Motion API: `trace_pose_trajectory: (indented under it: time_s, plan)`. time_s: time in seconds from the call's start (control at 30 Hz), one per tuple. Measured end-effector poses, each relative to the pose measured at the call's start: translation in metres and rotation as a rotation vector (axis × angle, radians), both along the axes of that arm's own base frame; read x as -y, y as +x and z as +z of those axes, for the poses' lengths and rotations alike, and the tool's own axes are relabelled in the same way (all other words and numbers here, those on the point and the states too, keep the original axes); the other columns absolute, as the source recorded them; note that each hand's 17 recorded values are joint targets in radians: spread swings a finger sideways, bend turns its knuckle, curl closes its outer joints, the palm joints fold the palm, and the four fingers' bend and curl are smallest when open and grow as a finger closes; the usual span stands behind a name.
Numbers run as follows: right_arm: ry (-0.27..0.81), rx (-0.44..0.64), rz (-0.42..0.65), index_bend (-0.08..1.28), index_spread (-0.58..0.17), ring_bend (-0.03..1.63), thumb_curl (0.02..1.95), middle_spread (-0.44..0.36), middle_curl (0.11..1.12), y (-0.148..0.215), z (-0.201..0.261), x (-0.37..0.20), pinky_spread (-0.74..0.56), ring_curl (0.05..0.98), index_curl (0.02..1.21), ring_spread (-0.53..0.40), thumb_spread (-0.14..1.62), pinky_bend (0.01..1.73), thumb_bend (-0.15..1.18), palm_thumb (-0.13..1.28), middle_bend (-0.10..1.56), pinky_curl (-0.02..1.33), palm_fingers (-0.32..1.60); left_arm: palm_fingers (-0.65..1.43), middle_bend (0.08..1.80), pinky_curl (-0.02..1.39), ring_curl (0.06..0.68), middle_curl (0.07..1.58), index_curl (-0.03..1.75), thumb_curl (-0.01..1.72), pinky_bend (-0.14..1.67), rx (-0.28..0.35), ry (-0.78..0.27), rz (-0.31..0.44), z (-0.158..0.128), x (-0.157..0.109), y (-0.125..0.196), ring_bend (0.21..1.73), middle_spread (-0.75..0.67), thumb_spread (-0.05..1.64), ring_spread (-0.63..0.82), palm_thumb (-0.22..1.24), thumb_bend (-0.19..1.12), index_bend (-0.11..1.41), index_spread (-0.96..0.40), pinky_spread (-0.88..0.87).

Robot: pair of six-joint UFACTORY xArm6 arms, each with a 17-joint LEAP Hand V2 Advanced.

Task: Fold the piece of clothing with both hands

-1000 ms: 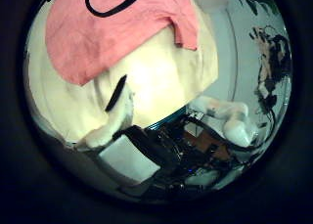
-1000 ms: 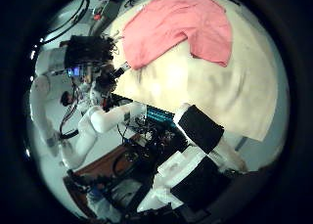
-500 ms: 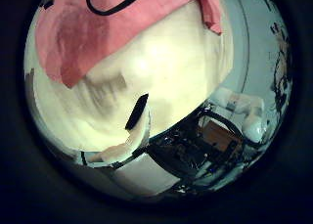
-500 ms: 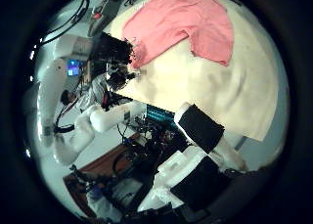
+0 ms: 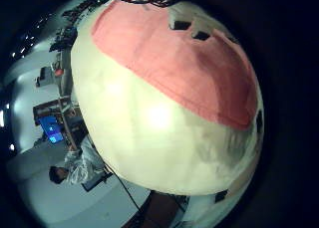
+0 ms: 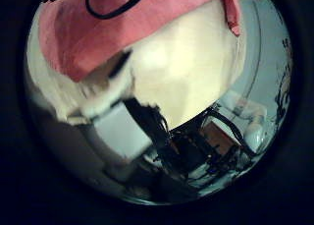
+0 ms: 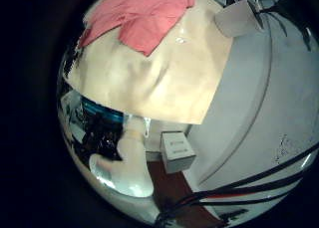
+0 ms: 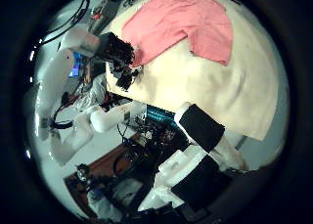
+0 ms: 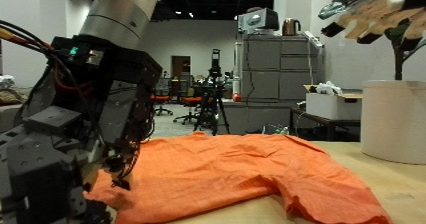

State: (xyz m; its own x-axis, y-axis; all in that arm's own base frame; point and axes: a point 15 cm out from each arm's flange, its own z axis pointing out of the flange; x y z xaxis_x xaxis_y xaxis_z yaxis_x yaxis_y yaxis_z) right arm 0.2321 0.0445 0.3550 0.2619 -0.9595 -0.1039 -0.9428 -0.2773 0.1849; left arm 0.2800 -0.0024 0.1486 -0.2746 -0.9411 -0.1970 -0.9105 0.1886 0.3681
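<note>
Fingers (image 9: 368, 20) of the right hand (image 9: 380, 9) are spread and loosely relaxed, holding nothing, high in the air above the garment (image 9: 253, 174). Those of the left hand (image 9: 60, 174) are down at the garment's near edge, but I cannot tell whether they grip the cloth or only rest by it.

Behind the garment is a large hall with ceiling lights, where a row of tall grey cabinets (image 9: 273, 79) stands well beyond the garment's far edge. A big white pot (image 9: 394, 119) stands just past the garment on the right hand's side.

Under the garment is the pale desk (image 9: 393, 169). The right thumb side palm view shows it as a wide bare sheet (image 8: 215, 82) reaching out from the cloth.

The garment is orange and lies spread flat but rumpled on the desk, with one flap folded over onto itself. In the right thumb side palm view the left hand (image 8: 119, 58) sits at one corner of the garment (image 8: 186, 23), touching or just beside its edge. The left thumb side palm view shows the cloth (image 6: 108, 24) close to that palm.
</note>
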Motion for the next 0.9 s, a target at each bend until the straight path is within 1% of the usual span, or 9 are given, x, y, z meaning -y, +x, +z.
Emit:
trace_pose_trajectory:
  time_s: [0.23, 0.3, 0.37, 0.43, 0.5, 0.53, 0.63, 0.8, 0.9]
  plan:
    - [-0.001, -0.001, -0.007, 0.18, -0.324, 0.33, 0.29, 0.091, 0.3, -0.002, 0.001, 0.003, 0.43, 0.233, 0.31, 0.249, 1.3, 0.29, -0.01, 0.64, 0.19, 0.3, 0.23, 0.91, 0.41, 0.43, 0.243, 0.43, 0.31, 0.44, 0.79, -0.038, 0.026, -0.008, 0.002, -0.006, -0.005, 0.64, -0.43, 0.97, -0.36, 0.85, 0.06, 0.18, -0.3, -0.58]
    - [-0.001, -0.002, -0.014, 0.17, -0.324, 0.33, 0.29, 0.09, 0.3, -0.002, 0.002, 0.004, 0.42, 0.234, 0.31, 0.243, 1.3, 0.3, -0.01, 0.64, 0.19, 0.3, 0.25, 1.02, 0.45, 0.43, 0.24, 0.44, 0.32, 0.47, 0.82, -0.043, 0.027, -0.009, 0.003, -0.007, -0.006, 0.64, -0.47, 0.97, -0.41, 0.89, 0.07, 0.19, -0.34, -0.64]
    - [-0.002, -0.002, -0.019, 0.17, -0.324, 0.34, 0.29, 0.085, 0.31, -0.002, 0.002, 0.006, 0.42, 0.234, 0.31, 0.238, 1.3, 0.3, -0.01, 0.64, 0.19, 0.3, 0.25, 1.2, 0.55, 0.44, 0.249, 0.47, 0.35, 0.51, 0.83, -0.056, 0.031, -0.01, 0.006, -0.008, -0.008, 0.64, -0.53, 0.98, -0.5, 0.94, 0.09, 0.26, -0.42, -0.69]
    - [-0.007, -0.004, -0.024, 0.17, -0.323, 0.34, 0.29, 0.081, 0.31, -0.003, 0.002, 0.008, 0.41, 0.235, 0.31, 0.237, 1.3, 0.3, -0.01, 0.64, 0.2, 0.3, 0.26, 1.25, 0.62, 0.44, 0.261, 0.5, 0.39, 0.54, 0.83, -0.067, 0.03, -0.017, 0.008, -0.009, -0.009, 0.65, -0.56, 0.99, -0.54, 0.92, 0.07, 0.35, -0.47, -0.72]
    - [-0.014, 0.0, -0.028, 0.16, -0.322, 0.35, 0.29, 0.045, 0.31, -0.003, 0.003, 0.011, 0.41, 0.236, 0.3, 0.231, 1.3, 0.3, -0.01, 0.64, 0.21, 0.3, 0.27, 1.27, 0.63, 0.44, 0.279, 0.51, 0.44, 0.57, 0.84, -0.079, 0.026, -0.029, 0.009, -0.01, -0.01, 0.69, -0.57, 0.99, -0.57, 0.9, 0.06, 0.46, -0.52, -0.73]
    - [-0.015, 0.001, -0.032, 0.16, -0.322, 0.35, 0.29, 0.029, 0.32, -0.003, 0.003, 0.012, 0.41, 0.237, 0.3, 0.23, 1.3, 0.3, -0.01, 0.64, 0.21, 0.3, 0.27, 1.3, 0.72, 0.43, 0.282, 0.54, 0.45, 0.58, 0.83, -0.086, 0.026, -0.033, 0.011, -0.011, -0.012, 0.69, -0.58, 0.99, -0.58, 0.89, 0.05, 0.47, -0.53, -0.73]
    - [-0.015, 0.004, -0.034, 0.16, -0.324, 0.36, 0.29, -0.009, 0.32, -0.003, 0.004, 0.013, 0.41, 0.238, 0.29, 0.224, 1.3, 0.3, -0.01, 0.64, 0.21, 0.3, 0.28, 1.29, 0.83, 0.44, 0.306, 0.57, 0.5, 0.62, 0.83, -0.122, 0.033, -0.034, 0.016, -0.014, -0.018, 0.72, -0.57, 0.99, -0.59, 0.86, 0.03, 0.54, -0.55, -0.75]
    - [-0.014, 0.011, -0.043, 0.16, -0.325, 0.37, 0.29, -0.038, 0.33, -0.003, 0.005, 0.015, 0.4, 0.236, 0.29, 0.22, 1.3, 0.3, -0.01, 0.64, 0.21, 0.3, 0.28, 1.25, 0.93, 0.45, 0.344, 0.6, 0.55, 0.69, 0.85, -0.187, 0.048, -0.028, 0.032, -0.022, -0.028, 0.78, -0.53, 1.02, -0.6, 0.85, 0.04, 0.61, -0.57, -0.75]
    - [-0.014, 0.009, -0.043, 0.16, -0.325, 0.38, 0.29, -0.047, 0.33, -0.004, 0.005, 0.015, 0.4, 0.237, 0.29, 0.219, 1.3, 0.3, -0.01, 0.64, 0.21, 0.3, 0.29, 1.22, 0.96, 0.45, 0.359, 0.61, 0.58, 0.73, 0.87, -0.175, 0.048, -0.022, 0.04, -0.028, -0.027, 0.81, -0.51, 1.04, -0.6, 0.84, 0.05, 0.63, -0.57, -0.75]
